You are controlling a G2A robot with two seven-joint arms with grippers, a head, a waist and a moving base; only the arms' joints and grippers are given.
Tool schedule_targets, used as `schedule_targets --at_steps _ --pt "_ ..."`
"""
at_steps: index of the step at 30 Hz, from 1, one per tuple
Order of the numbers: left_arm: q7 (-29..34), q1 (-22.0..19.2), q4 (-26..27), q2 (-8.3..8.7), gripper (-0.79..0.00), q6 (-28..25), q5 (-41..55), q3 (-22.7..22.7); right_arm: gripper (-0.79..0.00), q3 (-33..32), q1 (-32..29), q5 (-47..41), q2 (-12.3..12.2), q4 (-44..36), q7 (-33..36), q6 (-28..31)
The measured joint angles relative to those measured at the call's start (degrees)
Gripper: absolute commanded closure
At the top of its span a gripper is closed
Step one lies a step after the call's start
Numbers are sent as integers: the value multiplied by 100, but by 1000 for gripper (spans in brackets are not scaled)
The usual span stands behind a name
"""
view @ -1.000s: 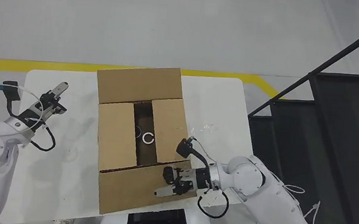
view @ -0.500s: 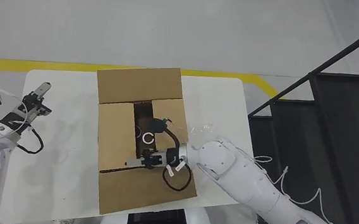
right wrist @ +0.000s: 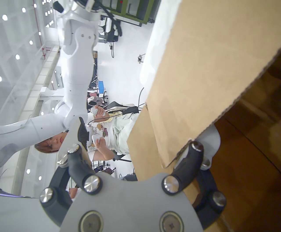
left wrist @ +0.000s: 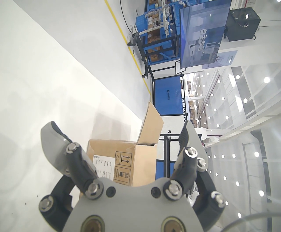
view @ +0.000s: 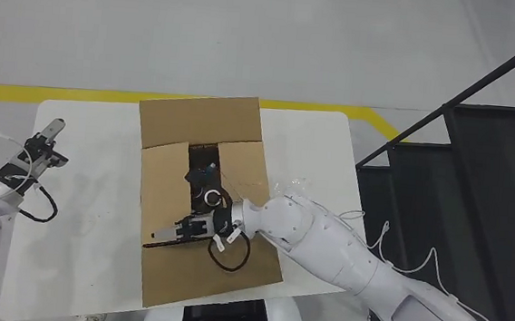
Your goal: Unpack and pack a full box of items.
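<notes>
Cardboard box (view: 201,124) is being observed at the centre of the white table (view: 88,229), its far flap open at 12 o'clock. The right gripper (view: 160,237) is being held at the box's 7 o'clock, jaws spread, with the edge of the left inner flap (view: 165,199) being straddled between them. The left gripper (view: 48,137) is being held well apart at 9 o'clock, fingers parted, nothing being gripped.

The box's (left wrist: 125,149) flaps (view: 168,199) hide most of its contents; the items (view: 207,175) between them are too small to tell. One flap covers a fingertip of the right gripper (view: 162,238).
</notes>
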State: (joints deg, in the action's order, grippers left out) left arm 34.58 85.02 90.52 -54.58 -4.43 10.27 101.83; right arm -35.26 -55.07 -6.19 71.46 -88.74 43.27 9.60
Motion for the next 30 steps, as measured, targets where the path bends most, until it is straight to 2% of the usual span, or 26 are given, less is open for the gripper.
schedule_targets --at_steps 9,15,22,30 --pt "-310 -76 -50 -40 -785 -43 196 -3 -785 171 104 -456 225 -10 -211 792" --pt "-638 -53 34 -65 -785 -123 371 171 -785 815 353 -404 601 150 -441 1006" --pt "-936 147 190 -92 -785 -365 683 560 -785 1638 810 164 1237 922 -840 609" --pt "-558 279 383 -95 -785 -614 876 758 -785 2009 1005 820 1746 1667 -1199 103"
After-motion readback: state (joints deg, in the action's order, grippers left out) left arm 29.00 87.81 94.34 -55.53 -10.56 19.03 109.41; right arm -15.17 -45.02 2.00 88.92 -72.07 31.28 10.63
